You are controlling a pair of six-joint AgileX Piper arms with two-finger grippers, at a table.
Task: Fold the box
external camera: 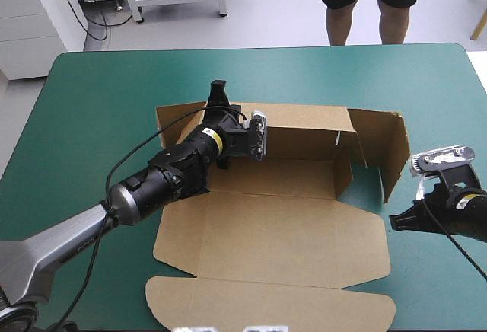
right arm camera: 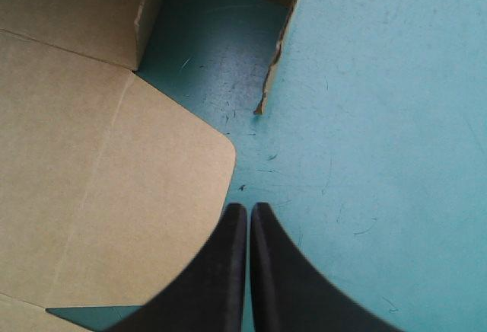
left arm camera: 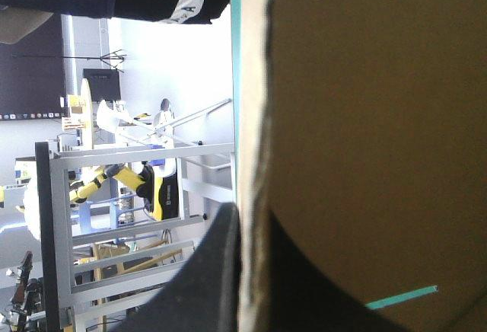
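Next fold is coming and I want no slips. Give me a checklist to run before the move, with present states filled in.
1. Left gripper shut on the box: ok.
2. Back wall upright: ok.
3. Right wall raised: ok.
4. Left wall raised: cannot tell, the left arm hides it.
5. Right gripper empty: ok, shut beside the lid.
6. Lid lying flat: ok.

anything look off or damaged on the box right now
On the box, the right wall splays outward past the base, leaving the teal-green cover bare in the gap. The wall's free edge looks ragged in the right wrist view. Nothing is spilled.
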